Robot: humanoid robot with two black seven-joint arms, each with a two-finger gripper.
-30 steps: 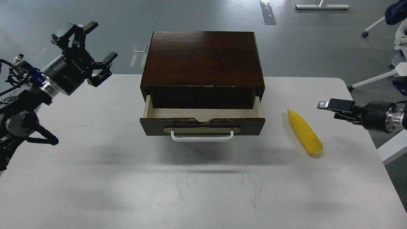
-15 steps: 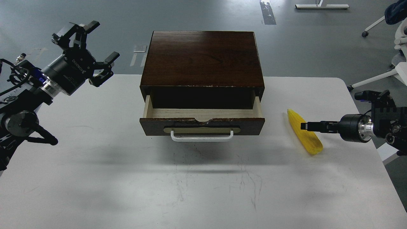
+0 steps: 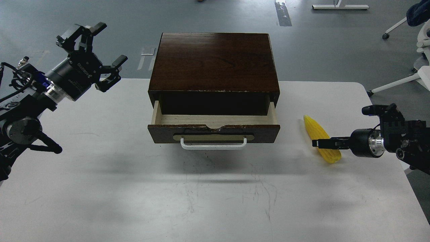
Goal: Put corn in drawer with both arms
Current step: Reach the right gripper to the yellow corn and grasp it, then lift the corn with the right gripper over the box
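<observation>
The yellow corn [image 3: 315,128] lies on the white table [image 3: 100,174] to the right of the dark wooden cabinet [image 3: 215,60], tip pointing away from me. The drawer [image 3: 215,120] is pulled partly out; its pale wood inside is empty, and the white bar handle [image 3: 213,145] faces me. My right gripper [image 3: 316,143] reaches in from the right, seen thin and edge-on, and crosses the near half of the corn; whether it touches the cob I cannot tell. My left gripper [image 3: 106,47] is open and empty, raised above the table's far left corner, apart from the cabinet.
Office chair legs [image 3: 403,23] stand on the grey floor beyond the table's right edge. The table's right edge runs close behind the right arm. Scuff marks cover the bare front of the table.
My right gripper has swung down from above and to the right of the corn and moved left, now crossing the cob's near half. The left gripper has barely moved. The corn and the drawer have stayed put.
</observation>
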